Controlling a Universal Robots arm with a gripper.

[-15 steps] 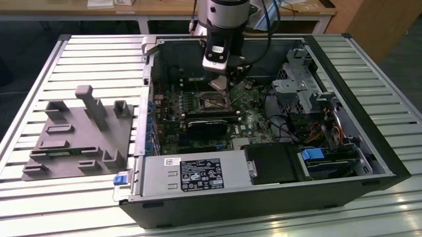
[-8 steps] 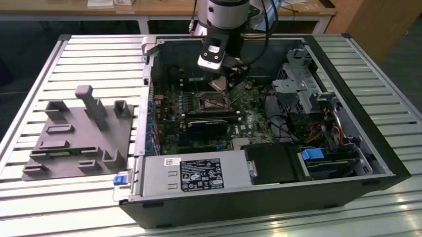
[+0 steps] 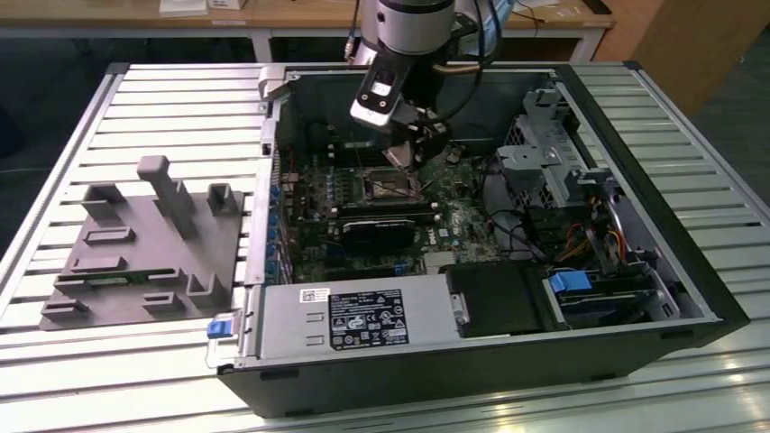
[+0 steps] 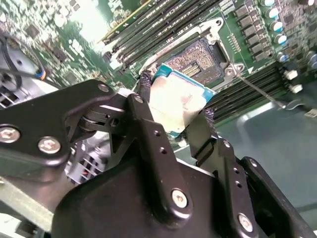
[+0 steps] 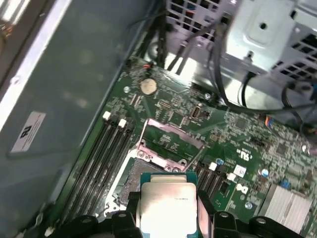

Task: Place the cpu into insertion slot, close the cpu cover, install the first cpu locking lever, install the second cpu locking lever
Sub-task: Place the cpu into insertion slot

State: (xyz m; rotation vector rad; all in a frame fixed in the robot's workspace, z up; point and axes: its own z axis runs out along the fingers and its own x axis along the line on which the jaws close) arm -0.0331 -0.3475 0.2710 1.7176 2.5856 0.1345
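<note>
Black gripper (image 4: 176, 101) is pinching the flat square silvery-beige cpu (image 5: 166, 208) by opposite edges (jaws clenched on it) over the dark-centred insertion slot (image 4: 200, 57). Judging it light, stiff, fragile.

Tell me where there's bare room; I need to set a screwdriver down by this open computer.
Bare slatted table lies beyond the grey fixture, toward the far edge, and a strip runs along the case on the exterior view's right. Inside is crowded: cables, drive cage, and the gripper holding the cpu at the insertion slot.
</note>
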